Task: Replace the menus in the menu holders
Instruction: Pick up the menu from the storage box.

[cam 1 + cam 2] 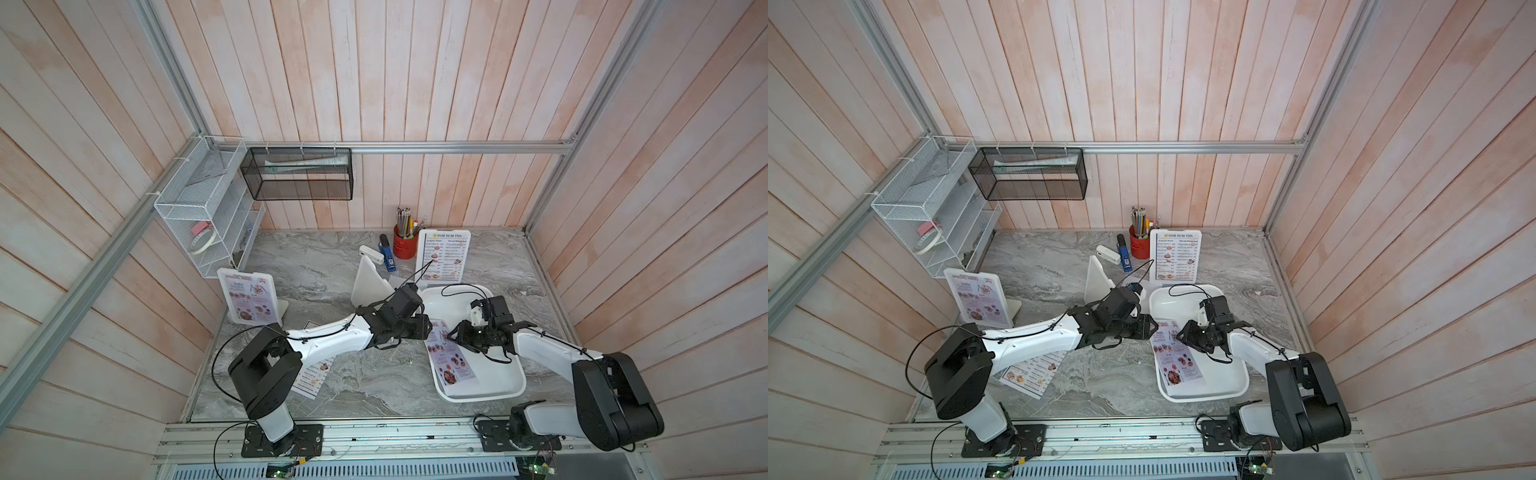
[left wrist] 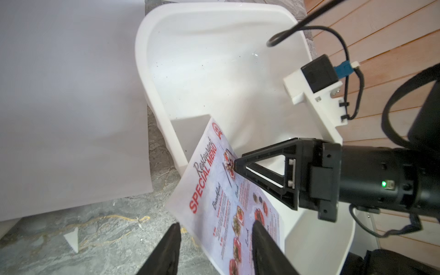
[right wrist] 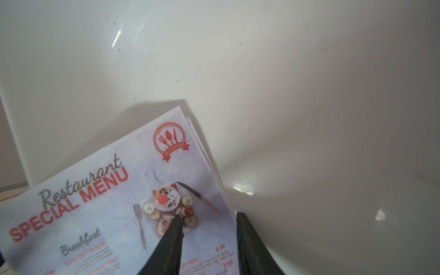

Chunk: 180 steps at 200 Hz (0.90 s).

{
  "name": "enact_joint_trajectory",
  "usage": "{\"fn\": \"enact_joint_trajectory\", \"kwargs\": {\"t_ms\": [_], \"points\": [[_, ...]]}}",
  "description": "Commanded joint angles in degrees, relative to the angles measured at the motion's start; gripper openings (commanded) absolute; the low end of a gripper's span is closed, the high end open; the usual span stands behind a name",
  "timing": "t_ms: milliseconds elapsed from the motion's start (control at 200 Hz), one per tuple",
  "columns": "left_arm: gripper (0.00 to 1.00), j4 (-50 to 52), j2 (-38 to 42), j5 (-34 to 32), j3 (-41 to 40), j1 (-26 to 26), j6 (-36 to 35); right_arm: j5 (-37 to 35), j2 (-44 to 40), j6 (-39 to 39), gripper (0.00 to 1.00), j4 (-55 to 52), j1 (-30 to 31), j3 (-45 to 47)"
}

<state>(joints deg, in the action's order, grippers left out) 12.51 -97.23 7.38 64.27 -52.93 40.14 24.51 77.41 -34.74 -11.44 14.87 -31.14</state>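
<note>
R gripper (image 3: 207, 215): fingers apart, nothing clamped. One fingertip (image 3: 176, 222) rests on the printed face of the SPECIAL MENU stack (image 3: 102, 214), by the plate photo. The other sits just off the stack's edge, over the bare tray (image 3: 297, 107). So the sheet edges lie btwn the jaws. Several edges show, fanned a bit at the red-logo corner.

L gripper (image 2: 215, 223): fingers apart too, nothing held. It faces R gripper across the stack's heading end, tips near but not touching. The stack's opposite edge runs btwn L's fingers. That corner overhangs the tray rim, above the grey marble tabletop (image 2: 95, 238).

Just beside L gripper, on the side away from R and farther from the arm bases, stands an empty menu holder (image 1: 368, 282), upright w/ its plain white back showing.

Back along L forearm toward its base, loose DIM SUM INN sheets (image 1: 1034, 374) lie flat on the table, partly under the arm.

Past both grippers, at the tray's far end, a DIM SUM INN holder (image 1: 444, 255) stands upright w/ its sheet facing front. Well apart from L gripper, out beyond its elbow, a SPECIAL MENU holder (image 1: 249, 297) stands loaded.

Farthest out, beside the DIM SUM INN holder, are a red pencil cup (image 1: 404, 245) and a blue stapler (image 1: 388, 259).
</note>
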Motion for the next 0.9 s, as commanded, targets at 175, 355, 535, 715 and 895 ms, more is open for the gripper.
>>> {"fn": "enact_joint_trajectory", "kwargs": {"t_ms": [175,355,535,715,895], "points": [[0.44,-1.4,-1.3,0.6,0.6,-0.2,0.2,0.8,-0.2,-0.7,0.39,-0.3,0.3,1.4],[0.38,-1.3,-1.6,-0.5,1.2,-0.2,0.2,0.7,-0.2,-0.6,0.38,-0.1,0.3,1.5],[0.33,-0.8,-1.2,-1.1,2.1,-0.2,0.0,0.6,0.2,-0.3,0.38,-0.1,0.3,1.5],[0.32,-0.1,0.9,-1.3,2.2,-0.2,-0.1,0.6,0.1,-0.2,0.38,-0.2,0.3,1.6],[0.31,-0.4,1.9,-0.7,1.8,-0.5,-0.4,0.5,0.2,-0.2,0.38,0.0,0.3,1.7]]}}
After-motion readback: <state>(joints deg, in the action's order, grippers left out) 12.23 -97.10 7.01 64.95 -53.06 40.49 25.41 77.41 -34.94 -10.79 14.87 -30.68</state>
